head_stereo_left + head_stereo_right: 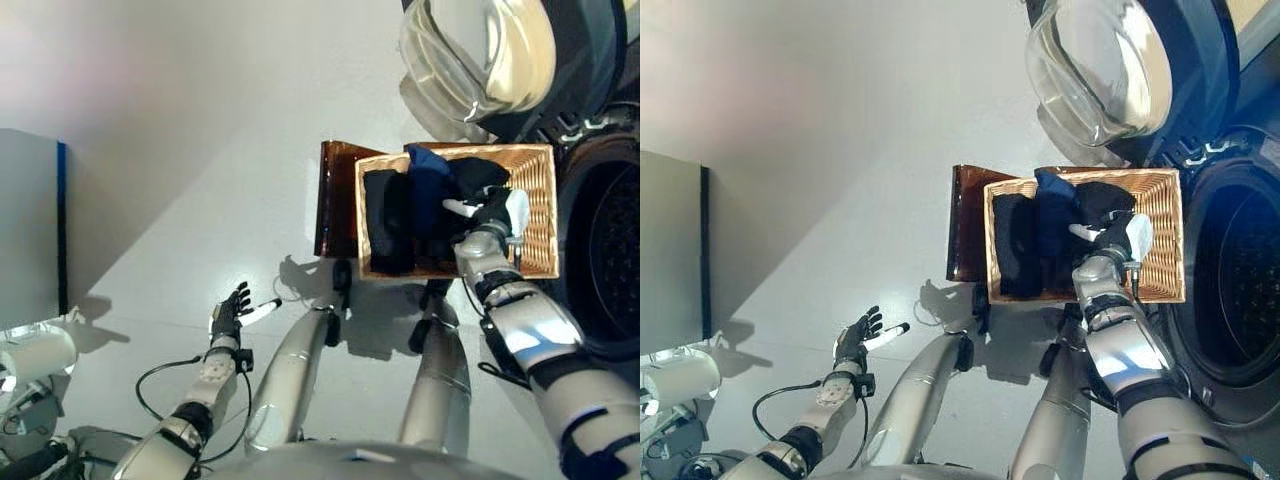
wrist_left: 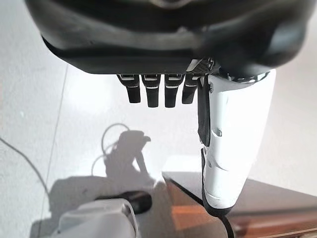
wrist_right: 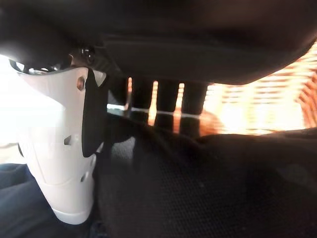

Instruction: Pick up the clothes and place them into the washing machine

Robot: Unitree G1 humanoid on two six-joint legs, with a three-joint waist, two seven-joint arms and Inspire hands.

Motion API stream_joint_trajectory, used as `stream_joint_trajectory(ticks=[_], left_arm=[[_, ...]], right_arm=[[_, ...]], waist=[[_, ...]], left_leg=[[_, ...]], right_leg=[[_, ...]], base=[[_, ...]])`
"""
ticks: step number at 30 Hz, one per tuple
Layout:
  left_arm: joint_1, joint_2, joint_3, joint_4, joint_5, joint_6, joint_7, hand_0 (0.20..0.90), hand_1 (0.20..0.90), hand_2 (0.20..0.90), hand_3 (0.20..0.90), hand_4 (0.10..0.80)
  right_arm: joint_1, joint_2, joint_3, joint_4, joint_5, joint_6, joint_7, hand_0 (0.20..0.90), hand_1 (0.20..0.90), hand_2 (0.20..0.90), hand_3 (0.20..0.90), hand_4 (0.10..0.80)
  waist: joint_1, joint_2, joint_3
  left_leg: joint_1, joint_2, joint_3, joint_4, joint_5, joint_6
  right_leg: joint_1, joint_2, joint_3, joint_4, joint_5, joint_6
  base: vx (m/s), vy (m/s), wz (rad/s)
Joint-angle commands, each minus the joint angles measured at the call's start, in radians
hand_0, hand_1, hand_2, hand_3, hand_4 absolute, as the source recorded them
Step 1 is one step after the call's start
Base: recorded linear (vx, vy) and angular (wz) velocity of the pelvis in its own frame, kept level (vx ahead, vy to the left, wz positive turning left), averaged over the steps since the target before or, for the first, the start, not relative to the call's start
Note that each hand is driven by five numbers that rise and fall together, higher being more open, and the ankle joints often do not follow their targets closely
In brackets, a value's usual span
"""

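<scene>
A shallow wicker basket [image 1: 542, 190] rests on a low dark brown box [image 1: 335, 195] beside the washing machine [image 1: 608, 250]. In it lie black clothes [image 1: 386, 222] and a dark blue garment [image 1: 428, 185]. My right hand [image 1: 495, 215] is inside the basket on top of the black cloth [image 3: 198, 188]. Its fingers [image 3: 167, 101] are straight and reach down onto the cloth, and its white-covered thumb [image 3: 59, 148] stands apart. My left hand [image 1: 232, 312] hangs open and empty over the floor at the lower left; its fingers [image 2: 148, 91] are straight.
The machine's round glass door [image 1: 480, 60] stands open above the basket, and the dark drum opening [image 1: 1240, 290] is to the basket's right. A grey cabinet [image 1: 30, 230] stands at the far left. Light grey floor lies between it and the box.
</scene>
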Motion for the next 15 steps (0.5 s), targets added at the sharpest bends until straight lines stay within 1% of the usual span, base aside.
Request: stream_joint_trajectory(ticks=[1, 5, 7, 8, 9, 10, 12, 13, 14, 15], left_arm=[[0.012, 0.035, 0.048, 0.084, 0.020, -0.007, 0.008, 0.900, 0.900, 0.900, 0.900, 0.800], [0.030, 0.035, 0.051, 0.091, 0.022, -0.003, -0.001, 0.900, 0.900, 0.900, 0.900, 0.800], [0.054, 0.032, 0.052, 0.097, 0.022, 0.000, -0.015, 0.900, 0.900, 0.900, 0.900, 0.800], [0.054, 0.032, 0.051, 0.097, 0.022, 0.000, -0.016, 0.900, 0.900, 0.900, 0.900, 0.800], [0.069, 0.033, 0.050, 0.088, 0.022, -0.002, -0.019, 0.900, 0.900, 0.900, 0.900, 0.800], [0.084, 0.032, 0.048, 0.073, 0.018, -0.006, -0.025, 0.900, 0.900, 0.900, 0.900, 0.800], [0.130, 0.035, 0.034, 0.017, 0.012, -0.011, -0.045, 0.900, 0.900, 0.900, 0.900, 0.800], [0.131, 0.035, 0.034, 0.016, 0.012, -0.010, -0.045, 0.900, 0.900, 0.900, 0.900, 0.800], [0.159, 0.037, 0.023, -0.017, 0.001, -0.012, -0.062, 0.900, 0.900, 0.900, 0.900, 0.800], [0.164, 0.038, 0.015, -0.025, 0.000, -0.013, -0.066, 0.900, 0.900, 0.900, 0.900, 0.800]], right_arm=[[-0.008, -0.063, -0.021, -0.082, 0.001, -0.050, -0.011, 0.200, 0.200, 0.200, 0.200, 0.300], [0.022, -0.093, -0.075, -0.103, 0.046, -0.065, -0.006, 0.200, 0.200, 0.200, 0.200, 0.300], [0.048, -0.117, -0.137, -0.129, 0.112, -0.092, -0.003, 0.200, 0.200, 0.200, 0.200, 0.300], [0.050, -0.117, -0.137, -0.130, 0.112, -0.092, -0.004, 0.200, 0.200, 0.200, 0.200, 0.300], [0.063, -0.116, -0.162, -0.161, 0.145, -0.109, -0.004, 0.200, 0.200, 0.200, 0.200, 0.300], [0.078, -0.120, -0.189, -0.193, 0.177, -0.126, -0.003, 0.200, 0.200, 0.200, 0.200, 0.300], [0.109, -0.113, -0.227, -0.241, 0.236, -0.157, 0.009, 0.200, 0.200, 0.200, 0.200, 0.300], [0.110, -0.113, -0.228, -0.241, 0.236, -0.157, 0.009, 0.200, 0.200, 0.200, 0.200, 0.300], [0.133, -0.095, -0.256, -0.270, 0.288, -0.180, 0.017, 0.200, 0.200, 0.200, 0.200, 0.300], [0.143, -0.084, -0.270, -0.278, 0.323, -0.198, 0.025, 0.200, 0.200, 0.200, 0.200, 0.300]], waist=[[0.000, -0.006, -0.018], [-0.014, -0.001, -0.026], [-0.032, 0.008, -0.035], [-0.031, 0.008, -0.035], [-0.038, 0.012, -0.037], [-0.046, 0.018, -0.036], [-0.056, 0.030, -0.039], [-0.056, 0.030, -0.039], [-0.063, 0.037, -0.042], [-0.066, 0.041, -0.044]], left_leg=[[0.033, 0.004, -0.033, -0.093, 0.001, -0.093], [0.076, 0.006, -0.023, -0.107, -0.001, -0.094], [0.122, 0.009, -0.012, -0.124, -0.003, -0.095], [0.124, 0.009, -0.012, -0.124, -0.002, -0.095], [0.141, 0.010, -0.007, -0.136, -0.001, -0.096], [0.145, 0.011, 0.004, -0.148, 0.028, -0.091], [0.179, 0.012, 0.017, -0.171, 0.032, -0.090], [0.181, 0.012, 0.017, -0.172, 0.032, -0.090], [0.201, 0.013, 0.025, -0.186, 0.034, -0.090], [0.208, 0.013, 0.030, -0.191, 0.035, -0.090]], right_leg=[[0.088, 0.033, 0.001, 0.069, -0.168, 0.004], [0.131, 0.039, 0.014, 0.042, -0.163, 0.006], [0.172, 0.039, 0.026, 0.016, -0.158, 0.010], [0.174, 0.040, 0.026, 0.015, -0.158, 0.010], [0.187, 0.040, 0.030, 0.006, -0.156, 0.011], [0.192, 0.039, 0.027, -0.014, -0.125, 0.006], [0.217, 0.043, 0.040, -0.039, -0.118, 0.010], [0.219, 0.043, 0.040, -0.039, -0.118, 0.010], [0.234, 0.044, 0.048, -0.055, -0.116, 0.012], [0.240, 0.044, 0.052, -0.062, -0.114, 0.013]], base=[[0.038, -0.008, -0.02], [0.025, 0.005, -0.05], [0.034, 0.022, -0.05], [0.023, 0.031, -0.13], [-0.084, 0.041, -0.16], [-0.082, 0.057, -0.26], [-0.054, 0.039, -0.27], [-0.014, 0.021, -0.22], [-0.003, 0.019, -0.25], [-0.005, 0.019, -0.29]])
